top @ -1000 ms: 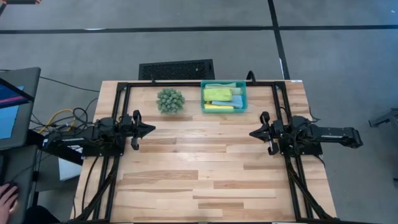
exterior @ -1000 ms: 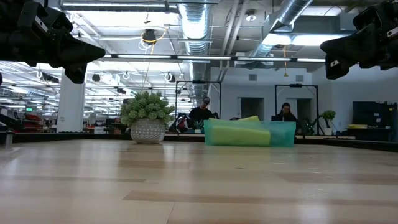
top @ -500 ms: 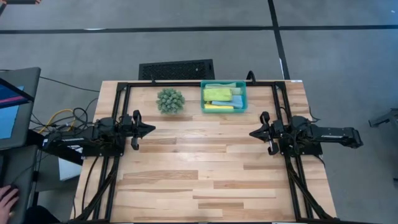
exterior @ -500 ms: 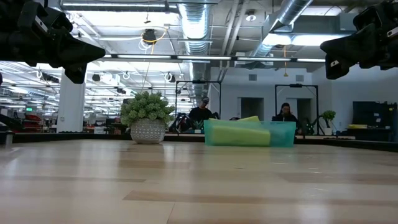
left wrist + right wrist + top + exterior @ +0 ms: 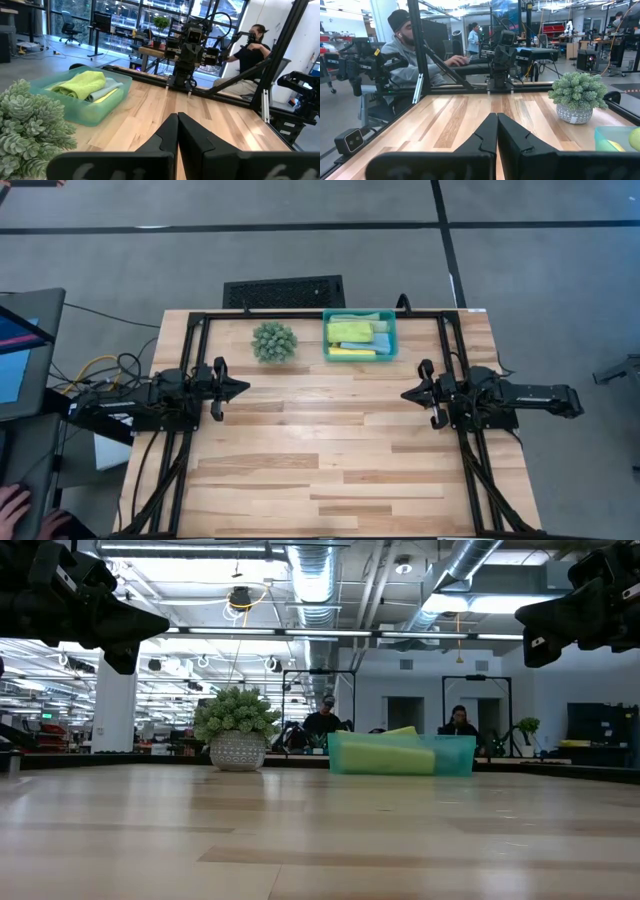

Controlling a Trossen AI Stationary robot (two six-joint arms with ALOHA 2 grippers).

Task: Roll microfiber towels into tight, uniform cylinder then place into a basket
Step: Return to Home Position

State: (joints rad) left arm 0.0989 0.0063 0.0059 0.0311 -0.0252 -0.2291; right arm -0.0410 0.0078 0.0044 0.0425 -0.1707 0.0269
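Both clenched, left gripper (image 5: 244,388) and right gripper (image 5: 405,393) near opposite table (image 5: 330,442) sides, basket (image 5: 326,338) at far edge.

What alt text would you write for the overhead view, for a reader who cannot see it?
A teal basket holding lime green, yellow and light blue towels sits at the wooden table's far edge, beside a green plant ball. The left hand and right hand, both shut, hover at opposite sides, pointing inward.
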